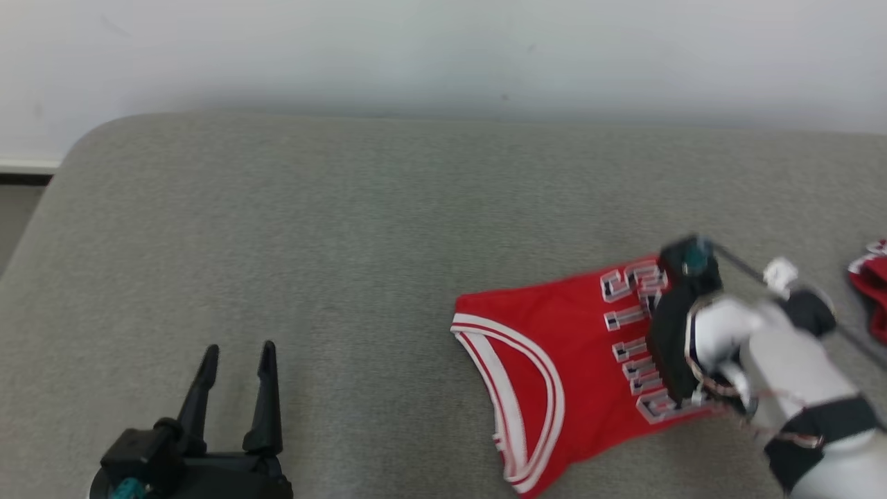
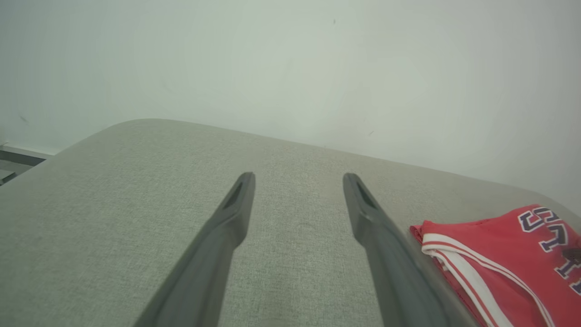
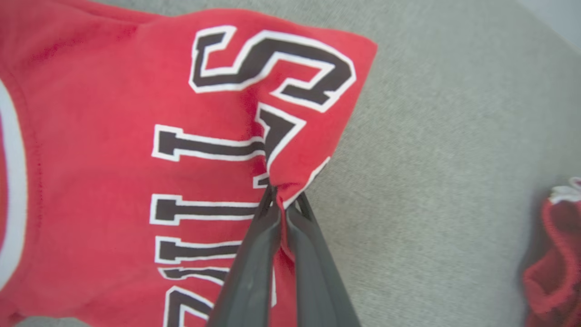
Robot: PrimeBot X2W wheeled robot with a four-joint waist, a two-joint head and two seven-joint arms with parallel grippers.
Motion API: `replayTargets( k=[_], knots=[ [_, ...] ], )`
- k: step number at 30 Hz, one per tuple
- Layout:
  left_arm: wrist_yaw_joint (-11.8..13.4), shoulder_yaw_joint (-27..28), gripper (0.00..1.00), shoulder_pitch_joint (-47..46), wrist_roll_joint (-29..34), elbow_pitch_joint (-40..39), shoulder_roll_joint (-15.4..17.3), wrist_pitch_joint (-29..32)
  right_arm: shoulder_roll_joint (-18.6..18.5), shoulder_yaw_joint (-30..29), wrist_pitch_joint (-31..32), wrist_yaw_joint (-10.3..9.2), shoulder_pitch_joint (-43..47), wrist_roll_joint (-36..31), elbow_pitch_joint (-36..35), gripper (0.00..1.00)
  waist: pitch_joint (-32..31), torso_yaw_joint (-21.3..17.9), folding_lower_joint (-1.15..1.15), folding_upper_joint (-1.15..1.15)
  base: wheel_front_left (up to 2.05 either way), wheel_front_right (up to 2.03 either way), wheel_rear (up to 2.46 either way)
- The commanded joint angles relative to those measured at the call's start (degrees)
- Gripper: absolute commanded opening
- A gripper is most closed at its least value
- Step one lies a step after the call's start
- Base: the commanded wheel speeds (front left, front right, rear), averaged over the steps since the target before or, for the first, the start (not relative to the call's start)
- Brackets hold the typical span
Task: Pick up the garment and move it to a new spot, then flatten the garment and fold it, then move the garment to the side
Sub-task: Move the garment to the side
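The garment (image 1: 554, 378) is a red jersey with white trim and black-and-white lettering, folded on the grey table at the right. My right gripper (image 3: 283, 202) is shut on a pinch of its red cloth (image 3: 290, 150) near the lettered edge. In the head view the right gripper's fingertips are hidden under its black wrist (image 1: 675, 339), which sits over the lettering. My left gripper (image 1: 235, 367) rests open at the lower left, well away from the jersey. The left wrist view has its two fingers (image 2: 236, 204) spread over bare table, with the jersey (image 2: 504, 259) at the right.
A second red cloth item (image 1: 872, 284) lies at the far right edge of the grey padded table (image 1: 346, 242). A pale wall stands behind the table's far edge. The table's left corner is rounded, with floor beyond it.
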Motion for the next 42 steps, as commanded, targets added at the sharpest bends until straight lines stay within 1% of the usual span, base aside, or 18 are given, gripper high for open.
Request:
replayTargets(
  k=[1,4,5,6,7,11,15,20,26,30,37,41,42],
  knots=[
    [0.4,1.0,1.00,-0.1,-0.8,-1.0,0.0,0.0,-1.3,2.3,0.7,-0.17,-3.8,1.5,-1.0,0.00,1.5,-5.3,-0.01,-0.02,0.00,0.00,0.00],
    [1.0,1.2,1.00,-1.0,-1.2,-2.2,0.0,0.0,-3.7,5.9,1.9,-0.17,-9.5,3.9,-1.3,0.00,2.6,-8.5,-0.01,-0.02,0.00,0.00,0.00],
    [1.1,0.9,1.00,-1.4,-1.1,-2.5,0.0,0.0,-4.3,6.5,2.1,-0.17,-11.3,4.9,-1.3,0.00,3.0,-9.5,-0.01,-0.02,0.00,0.00,0.00],
    [1.1,0.9,1.00,-1.4,-1.1,-2.5,0.0,0.0,-4.3,6.5,2.1,-0.17,-11.3,4.9,-1.3,0.00,3.0,-9.5,-0.01,-0.02,0.00,0.00,0.00],
    [1.3,0.7,1.00,-1.4,-1.3,-2.8,0.0,0.0,-4.6,7.0,2.3,-0.17,-12.8,6.0,-1.2,0.00,3.2,-10.5,-0.01,-0.02,0.00,0.00,0.00],
    [1.8,-0.2,1.00,-2.1,-0.9,-3.5,0.0,0.0,-6.7,7.4,3.0,-0.17,-17.2,8.8,-0.5,0.00,4.1,-14.2,-0.01,-0.02,0.00,0.00,0.00],
    [1.6,0.0,1.00,-2.8,-0.2,-3.8,0.0,0.0,-9.0,7.4,2.7,-0.17,-20.2,9.8,0.3,0.00,5.2,-17.7,-0.01,-0.02,0.00,0.00,0.00],
    [0.9,0.5,1.00,-3.8,0.4,-3.8,0.0,0.0,-11.2,5.5,-0.5,-0.17,-22.7,9.5,1.9,0.00,6.5,-20.2,-0.01,-0.02,0.00,0.00,0.00],
    [0.1,0.7,1.00,-5.4,2.2,-3.8,0.1,0.0,-11.8,1.8,-3.8,-0.17,-25.3,8.2,6.5,0.00,9.5,-21.2,-0.01,-0.02,0.00,0.00,0.00],
    [-0.8,0.7,1.00,-6.7,3.7,-3.6,0.1,0.0,-13.6,-1.9,-6.9,-0.17,-27.3,6.2,9.3,0.00,11.6,-20.9,-0.01,-0.02,0.00,0.00,0.00],
    [-1.7,0.7,1.00,-8.4,5.8,-3.7,0.1,0.0,-16.5,-10.0,-11.9,-0.17,-27.1,-0.3,15.2,0.00,14.4,-19.1,-0.01,-0.02,0.00,0.00,0.00],
    [-2.1,0.8,1.00,-9.3,6.9,-4.2,0.1,0.0,-16.9,-15.3,-15.7,-0.17,-26.9,-6.0,17.4,0.00,15.9,-17.9,-0.01,-0.02,0.00,0.00,0.00],
    [-2.3,0.8,1.00,-9.6,7.1,-4.3,0.1,0.0,-16.8,-16.6,-16.3,-0.17,-26.8,-7.6,17.9,0.09,16.3,-17.7,-0.01,-0.02,0.00,0.00,0.00]
  ],
)
